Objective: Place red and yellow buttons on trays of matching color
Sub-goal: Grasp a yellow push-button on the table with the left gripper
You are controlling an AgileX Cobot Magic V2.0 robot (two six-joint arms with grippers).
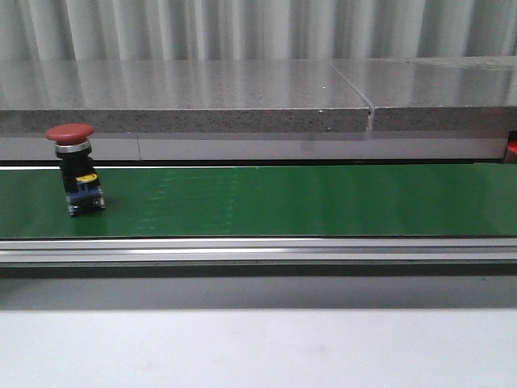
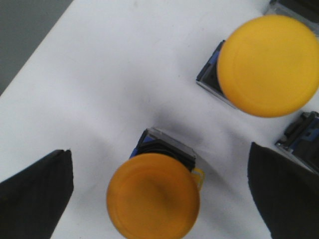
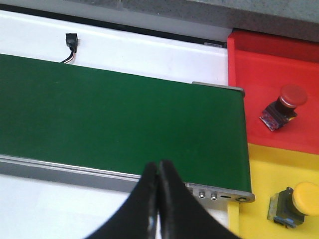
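Observation:
A red button (image 1: 73, 166) stands upright on the green belt (image 1: 283, 202) at its left end in the front view; neither gripper shows there. In the left wrist view my left gripper (image 2: 158, 169) is open, its fingers on either side of a yellow button (image 2: 153, 195) that stands on a white surface. A second yellow button (image 2: 269, 64) stands farther off. My right gripper (image 3: 158, 167) is shut and empty over the belt's near rail. Past the belt's end, a red tray (image 3: 259, 74) holds a red button (image 3: 285, 103) and a yellow tray (image 3: 264, 169) holds a yellow button (image 3: 298, 200).
The blue-black base of another button (image 2: 301, 133) shows beside my left gripper's finger. A grey stone ledge (image 1: 242, 97) runs behind the belt. A small black connector with a wire (image 3: 71, 44) lies on the white strip beyond the belt.

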